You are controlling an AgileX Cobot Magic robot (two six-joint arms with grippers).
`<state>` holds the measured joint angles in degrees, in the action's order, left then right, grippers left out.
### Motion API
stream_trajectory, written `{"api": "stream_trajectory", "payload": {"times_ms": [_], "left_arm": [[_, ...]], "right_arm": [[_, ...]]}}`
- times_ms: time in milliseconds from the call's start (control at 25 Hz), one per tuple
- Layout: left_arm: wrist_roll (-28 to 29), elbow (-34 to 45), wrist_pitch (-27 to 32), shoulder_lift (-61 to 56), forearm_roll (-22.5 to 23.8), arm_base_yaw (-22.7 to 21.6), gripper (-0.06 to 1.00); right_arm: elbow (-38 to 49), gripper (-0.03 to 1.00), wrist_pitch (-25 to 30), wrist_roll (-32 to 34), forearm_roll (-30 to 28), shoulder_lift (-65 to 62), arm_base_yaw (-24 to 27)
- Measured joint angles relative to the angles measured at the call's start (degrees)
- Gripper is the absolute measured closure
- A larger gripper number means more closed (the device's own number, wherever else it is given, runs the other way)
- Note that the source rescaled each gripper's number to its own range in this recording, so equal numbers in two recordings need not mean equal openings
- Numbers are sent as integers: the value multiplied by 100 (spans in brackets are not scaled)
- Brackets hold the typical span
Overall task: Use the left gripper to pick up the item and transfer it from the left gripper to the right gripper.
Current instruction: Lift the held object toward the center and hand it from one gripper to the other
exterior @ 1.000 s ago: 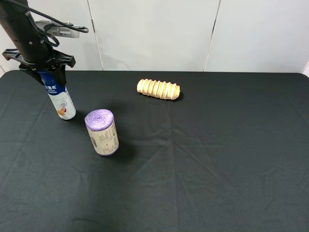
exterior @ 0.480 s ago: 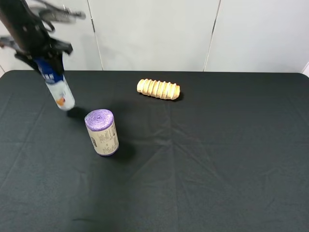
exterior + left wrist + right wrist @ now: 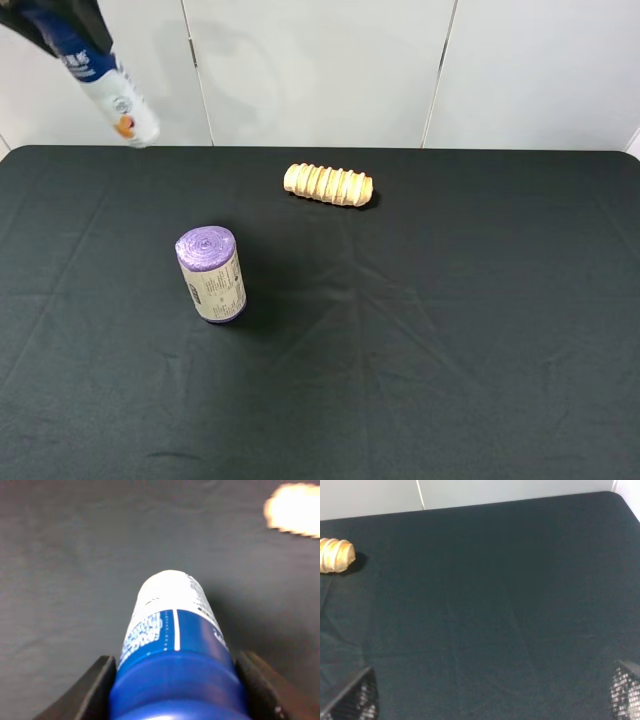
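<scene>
The bottle (image 3: pixel 112 88) is held in the air, clear of the tabletop (image 3: pixel 450 330), at the far left corner of the exterior view, where it is seen against the pale wall (image 3: pixel 320 70). It is tilted: its blue-labelled upper part is gripped near the frame's top-left edge, and its white base with the small orange mark is pointed downward and toward the middle of the scene. The bottle is pinched by the jaws of the left gripper (image 3: pixel 175 662). In the left wrist view a black finger (image 3: pixel 95 690) is pressed against each side of the blue label, and the white base is directed away from the camera over the dark cloth.

A purple-topped cylinder (image 3: pixel 210 274) is stood upright on the tabletop, below and to the right of the bottle and well apart from it. A ridged bread roll (image 3: pixel 328 184) is laid on its side near the far edge, around the middle.

The jaws of the right gripper (image 3: pixel 492 680) are spread wide with nothing between them, and only the tips are shown over bare cloth.
</scene>
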<state>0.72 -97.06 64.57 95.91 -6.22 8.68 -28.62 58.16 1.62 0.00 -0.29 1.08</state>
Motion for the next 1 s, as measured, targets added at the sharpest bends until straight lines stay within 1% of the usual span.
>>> {"api": "stream_trajectory", "payload": {"times_ms": [160,240,480,680,840,960,1000], "left_arm": [[-72,0,45,-38,-640,164,93],[-171,0,-18,-38,-846,404,93],[-205,0,-511,31,-1297,1220,93],[-210,0,-629,341,-1724,1898,93],[-318,0,-669,670,-2115,2339,93],[-495,0,-687,874,-2568,2555,93],[-566,0,-691,926,-2708,2600,93]], "right_arm": [[0,-3,0,0,0,0,0],[0,-3,0,0,0,0,0],[0,-3,0,0,0,0,0],[0,-3,0,0,38,0,0],[0,-3,0,-59,116,0,0],[-84,-3,104,-225,381,230,0],[-84,-3,104,-225,381,230,0]]}}
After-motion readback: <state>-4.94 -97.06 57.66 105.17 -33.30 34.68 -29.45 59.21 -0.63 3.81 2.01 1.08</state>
